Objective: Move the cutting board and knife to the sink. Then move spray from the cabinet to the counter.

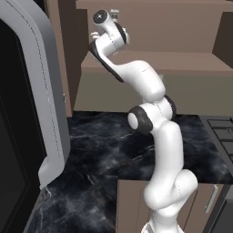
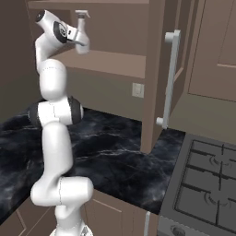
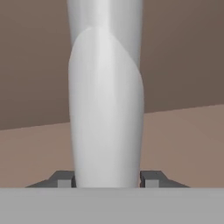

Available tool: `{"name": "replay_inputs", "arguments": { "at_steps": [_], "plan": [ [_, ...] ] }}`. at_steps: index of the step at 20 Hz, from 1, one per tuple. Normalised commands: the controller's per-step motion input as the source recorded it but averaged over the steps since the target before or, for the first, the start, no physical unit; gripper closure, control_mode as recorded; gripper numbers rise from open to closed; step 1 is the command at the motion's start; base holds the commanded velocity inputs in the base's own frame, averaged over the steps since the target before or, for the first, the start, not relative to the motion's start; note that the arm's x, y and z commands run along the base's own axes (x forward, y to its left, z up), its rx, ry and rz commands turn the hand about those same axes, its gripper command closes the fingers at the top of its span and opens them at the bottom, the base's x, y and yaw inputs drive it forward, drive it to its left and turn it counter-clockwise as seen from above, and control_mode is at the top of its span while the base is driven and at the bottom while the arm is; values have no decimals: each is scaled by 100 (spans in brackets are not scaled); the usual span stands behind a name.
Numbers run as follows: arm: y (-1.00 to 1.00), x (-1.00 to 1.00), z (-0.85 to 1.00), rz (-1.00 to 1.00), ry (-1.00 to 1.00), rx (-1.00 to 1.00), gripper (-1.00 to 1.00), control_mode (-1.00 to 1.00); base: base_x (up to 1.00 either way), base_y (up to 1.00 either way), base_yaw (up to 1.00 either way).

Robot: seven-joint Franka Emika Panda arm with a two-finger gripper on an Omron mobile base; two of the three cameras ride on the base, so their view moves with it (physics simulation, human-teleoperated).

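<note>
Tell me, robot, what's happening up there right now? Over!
Gripper shut on spray. Spray up inside cabinet, upright, above the shelf. Counter below. Nothing in the way.

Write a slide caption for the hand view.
Gripper closed on the pale spray bottle, a dark fingertip on each side of it, in front of the brown cabinet interior.

Spray bottle (image 3: 106, 105): pale grey-white, plain. Cabinet (image 2: 115, 64): matte brown inside and out, with a silver-grey door handle (image 2: 169, 78). Counter (image 1: 100, 141): black, marbled with thin white veins. Drawers (image 1: 129, 205) below: brown, silver handles. Stove (image 2: 207, 184): dark grey. Arm (image 1: 159, 136): white with dark joints. Finger tips (image 3: 151, 178): dark grey
</note>
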Motion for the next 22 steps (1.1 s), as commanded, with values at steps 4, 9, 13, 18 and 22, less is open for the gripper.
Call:
{"name": "replay_inputs", "arguments": {
  "at_steps": [4, 9, 13, 18, 22],
  "plan": [
    [0, -38, -11, 0, -5, 0, 100, -100, 0, 0, 0],
    [0, -32, -4, 0, -5, 0, 100, -100, 0, 0, 0],
    [0, -39, -8, 0, -6, 0, 100, -100, 0, 0, 0],
    [0, -36, -3, 0, -5, 0, 100, -100, 0, 0, 0],
    [0, -36, 0, 0, -4, 0, 100, -100, 0, 0, 0]
  ]
}}
